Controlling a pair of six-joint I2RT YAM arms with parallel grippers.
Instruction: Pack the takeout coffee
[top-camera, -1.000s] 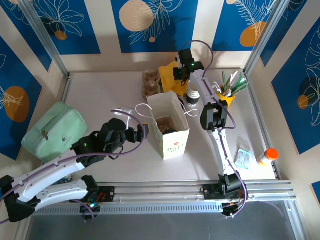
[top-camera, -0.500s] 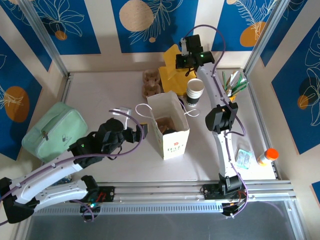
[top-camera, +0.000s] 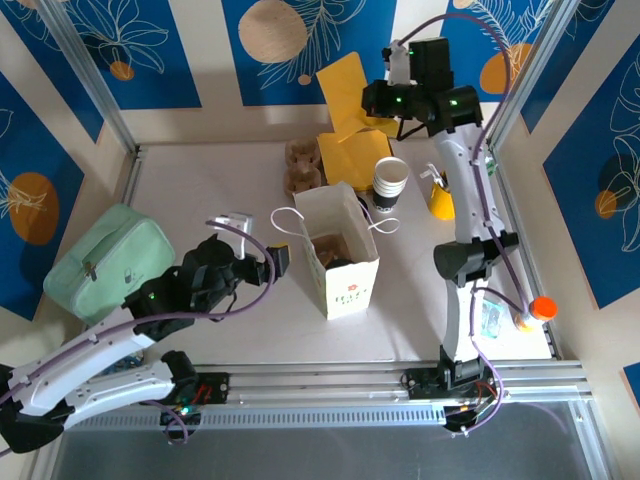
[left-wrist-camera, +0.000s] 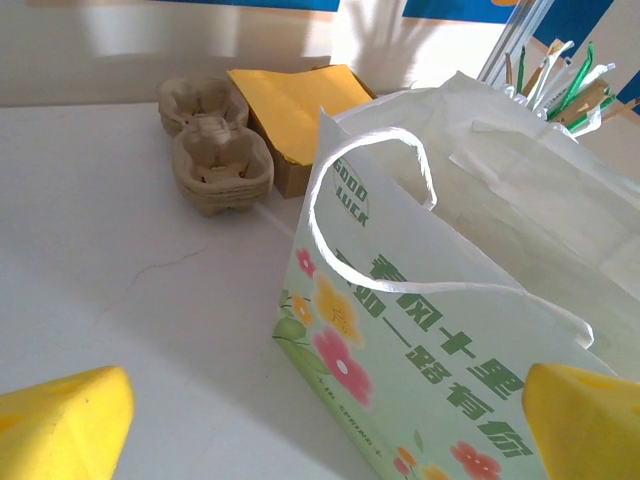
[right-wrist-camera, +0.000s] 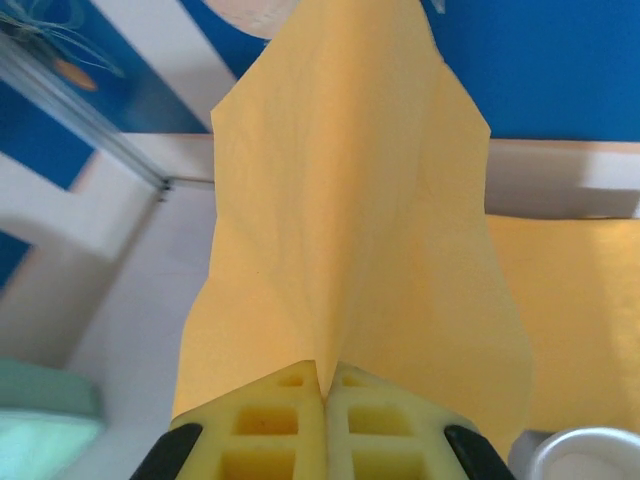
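- On the top camera I can make out the takeout coffee (top-camera: 341, 263) only as a small, dark, rounded patch. I read that patch as its black lid seen from above.
- Its side is hidden from me by shadow and by the walls around it.
- It sits low inside the open paper bag (top-camera: 350, 288), toward the bag's near wall and just beside a brown cardboard insert (top-camera: 325, 245).
- It looks upright with the lid up, but it is too small and dim for me to be sure.
- The bag stands upright mid-table with its mouth open. On my left wrist feed its flower-printed wall (left-wrist-camera: 400, 310) covers the inside.
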